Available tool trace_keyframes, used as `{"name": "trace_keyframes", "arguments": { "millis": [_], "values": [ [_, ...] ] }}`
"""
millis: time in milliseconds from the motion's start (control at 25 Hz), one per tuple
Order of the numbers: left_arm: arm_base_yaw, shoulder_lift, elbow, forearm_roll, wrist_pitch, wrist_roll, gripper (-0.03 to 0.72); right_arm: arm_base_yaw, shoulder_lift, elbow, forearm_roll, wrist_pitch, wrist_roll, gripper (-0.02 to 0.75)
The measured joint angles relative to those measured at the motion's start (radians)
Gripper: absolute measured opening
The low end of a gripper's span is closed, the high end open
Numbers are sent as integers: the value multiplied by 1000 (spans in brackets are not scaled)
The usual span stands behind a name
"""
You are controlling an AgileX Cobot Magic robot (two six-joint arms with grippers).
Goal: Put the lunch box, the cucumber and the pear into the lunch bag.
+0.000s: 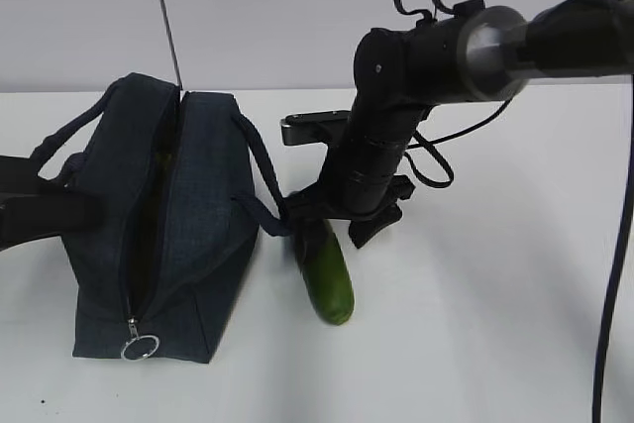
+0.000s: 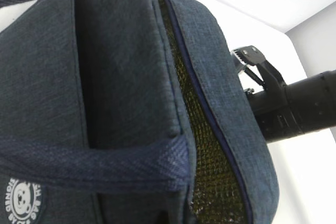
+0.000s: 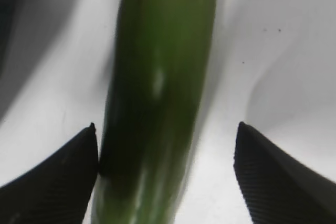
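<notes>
1 cucumber (image 1: 327, 274), 1 lunch bag (image 1: 198, 235)

A lab-like test bench: a bare white tabletop (image 1: 475, 344) against a plain pale wall (image 1: 277, 7) at 12 o'clock, with a black robot arm (image 1: 416, 76) trailing loose cables (image 1: 614, 274) at 3 o'clock.

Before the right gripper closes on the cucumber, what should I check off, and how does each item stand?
1. Cucumber between right gripper fingers: ok, open, left finger near or touching it, gap on the other side.
2. Cucumber lying on table: ok.
3. Lunch bag zipper open: ok.
4. Bag handle clear of cucumber: cannot tell, it hangs close.
5. Left gripper steadying bag: cannot tell, fingers not visible.
6. Room inside bag: cannot tell.
</notes>
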Motion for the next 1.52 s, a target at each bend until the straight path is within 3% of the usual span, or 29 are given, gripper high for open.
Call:
{"name": "trace_keyframes", "arguments": {
  "millis": [280, 520, 680, 1200, 1360, 1520],
  "values": [
    [0, 0, 0, 0, 0, 0, -18, 0, 11, -6, -61, 32, 0, 533],
    [0, 0, 0, 0, 0, 0, -18, 0, 11, -8, -72, 51, -12, 386],
    [0, 0, 0, 0, 0, 0, -18, 0, 11, -10, -83, 53, -25, 374],
    [0, 0, 0, 0, 1, 0, -18, -22, -156, -177, -315, 155, 44, 374],
    [0, 0, 0, 0, 1, 0, -18, -22, -202, -258, -246, 171, 46, 374],
    [0, 0, 0, 0, 0, 0, -18, -22, -214, -323, -72, 189, 12, 374]
  ]
}}
